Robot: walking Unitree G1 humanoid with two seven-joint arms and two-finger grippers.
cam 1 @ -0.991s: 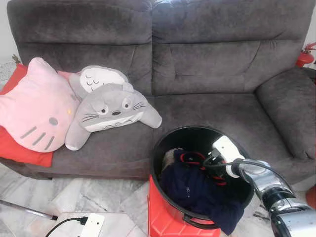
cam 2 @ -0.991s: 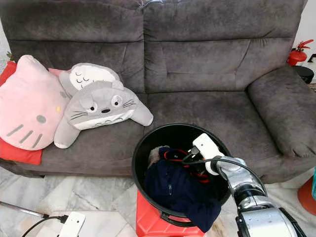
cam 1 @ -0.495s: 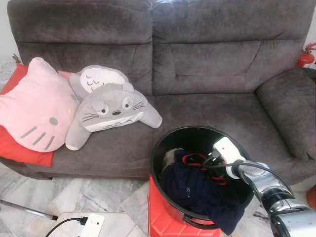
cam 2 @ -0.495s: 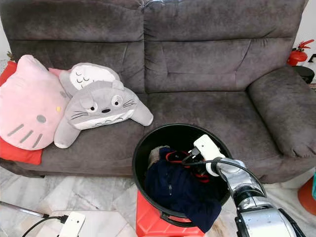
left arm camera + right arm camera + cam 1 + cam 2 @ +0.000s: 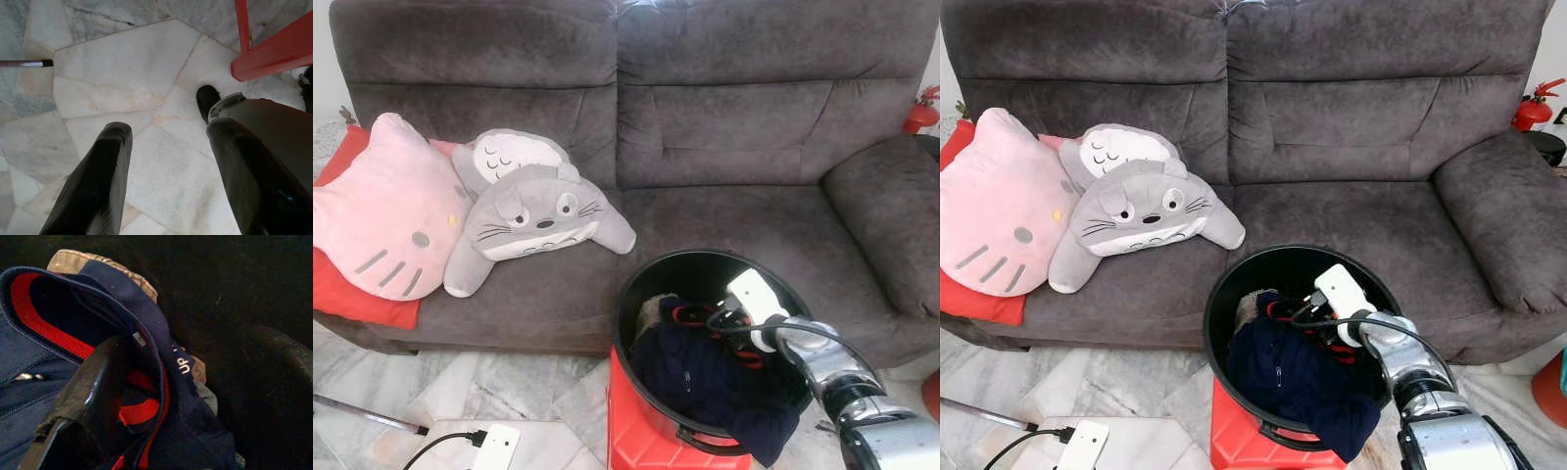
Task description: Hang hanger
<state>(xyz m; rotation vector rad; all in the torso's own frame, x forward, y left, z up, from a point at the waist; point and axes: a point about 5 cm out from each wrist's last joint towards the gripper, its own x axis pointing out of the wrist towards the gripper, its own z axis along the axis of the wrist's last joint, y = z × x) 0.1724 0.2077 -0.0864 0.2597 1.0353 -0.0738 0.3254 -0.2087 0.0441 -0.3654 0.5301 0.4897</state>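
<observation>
1. Notably, no hanger can be picked out with certainty. The red curve ahead of the claw reads, in the right wrist view, as the red lining (image 5: 39, 318) of a collar, not a hook.
2. That collar belongs to a navy garment (image 5: 700, 377), which lies directly under and ahead of the right gripper (image 5: 720, 320). The collar band runs across the line of the fingers.
3. The right gripper's fingers stand parted, unclenched, with the collar band passing between them. One finger (image 5: 88, 396) sits inside the collar loop.
4. Judgement: if a hanger is present, it lies buried beneath the garment, below the claw. The right arm is much the nearer.
5. The claw is inside a black bucket (image 5: 636, 284), which rests on a red stand (image 5: 636, 431), with a grey sofa (image 5: 724, 215) beyond.
6. The left gripper (image 5: 166, 161) hangs idle over the marble floor (image 5: 122, 83), fingers spread and empty.
</observation>
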